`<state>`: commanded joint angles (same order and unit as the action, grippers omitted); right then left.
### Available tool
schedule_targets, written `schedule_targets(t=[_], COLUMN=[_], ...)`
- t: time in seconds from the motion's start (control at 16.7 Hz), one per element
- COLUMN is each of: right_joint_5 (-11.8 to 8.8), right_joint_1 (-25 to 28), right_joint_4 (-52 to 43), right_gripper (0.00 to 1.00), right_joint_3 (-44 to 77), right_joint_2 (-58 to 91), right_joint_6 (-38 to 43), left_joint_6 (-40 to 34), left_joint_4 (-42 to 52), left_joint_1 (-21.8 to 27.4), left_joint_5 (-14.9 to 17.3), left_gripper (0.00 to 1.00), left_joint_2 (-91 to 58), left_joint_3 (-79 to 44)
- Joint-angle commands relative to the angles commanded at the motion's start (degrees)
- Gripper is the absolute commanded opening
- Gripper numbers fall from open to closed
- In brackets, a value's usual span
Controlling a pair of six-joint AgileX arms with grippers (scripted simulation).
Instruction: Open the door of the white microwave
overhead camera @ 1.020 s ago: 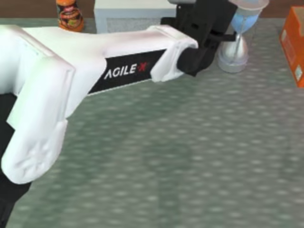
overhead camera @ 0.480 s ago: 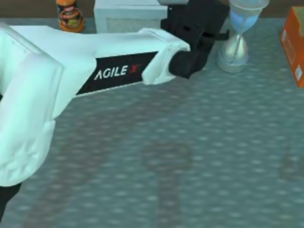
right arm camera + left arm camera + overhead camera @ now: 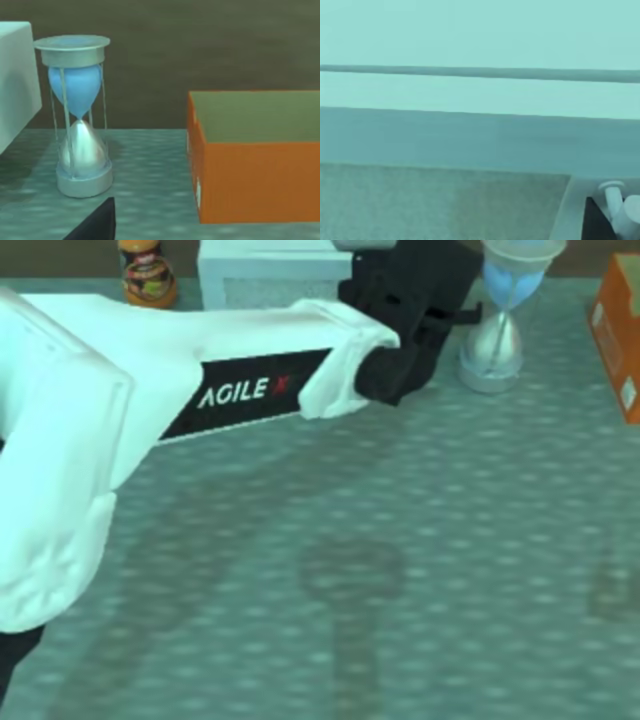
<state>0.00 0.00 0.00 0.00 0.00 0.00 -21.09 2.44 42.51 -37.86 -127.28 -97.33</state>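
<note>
The white microwave (image 3: pixel 270 260) stands at the table's far edge, cut off by the top view's upper border. Only a strip of its door (image 3: pixel 285 290), with the grey mesh window, shows under the white top. My left arm reaches across from the left, and its black gripper (image 3: pixel 410 310) is at the microwave's right front corner, hiding that side. The left wrist view sits very close to the white front, with the mesh window (image 3: pixel 445 205) and a dark gap (image 3: pixel 592 222) beside it. My right gripper (image 3: pixel 100 227) shows only as a black tip, away from the microwave (image 3: pixel 15 75).
A blue-and-silver hourglass (image 3: pixel 495 330) stands just right of the left gripper. An orange open box (image 3: pixel 620 330) sits at the right edge and an orange-labelled bottle (image 3: pixel 147 270) left of the microwave. The green speckled table (image 3: pixel 400 570) spreads in front.
Over the last second my left arm swung slightly left, drawing its gripper a little away from the hourglass. Since half a second ago nothing has visibly moved.
</note>
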Motion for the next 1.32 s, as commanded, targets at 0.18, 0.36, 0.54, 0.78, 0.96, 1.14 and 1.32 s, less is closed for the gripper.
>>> schedule_targets(t=[0.18,0.36,0.54,0.78,0.96,1.14,1.32], right_joint_5=[0.00,0.00,0.00,0.00,0.00,0.00,0.00], right_joint_1=[0.00,0.00,0.00,0.00,0.00,0.00,0.00], right_joint_4=[0.00,0.00,0.00,0.00,0.00,0.00,0.00], right_gripper=[1.00,1.00,1.00,1.00,1.00,1.00,1.00], right_joint_3=[0.00,0.00,0.00,0.00,0.00,0.00,0.00], right_joint_2=[0.00,0.00,0.00,0.00,0.00,0.00,0.00], right_joint_6=[0.00,0.00,0.00,0.00,0.00,0.00,0.00], left_joint_6=[0.00,0.00,0.00,0.00,-0.20,0.82,1.18], left_joint_4=[0.00,0.00,0.00,0.00,-0.11,-1.45,-1.93], left_joint_1=[0.00,0.00,0.00,0.00,0.56,0.04,-0.13], left_joint_5=[0.00,0.00,0.00,0.00,0.53,1.21,1.46], left_gripper=[0.00,0.00,0.00,0.00,0.00,0.00,0.00], left_joint_2=[0.00,0.00,0.00,0.00,-0.33,1.14,1.63], left_joint_3=[0.00,0.00,0.00,0.00,0.22,2.17,2.85])
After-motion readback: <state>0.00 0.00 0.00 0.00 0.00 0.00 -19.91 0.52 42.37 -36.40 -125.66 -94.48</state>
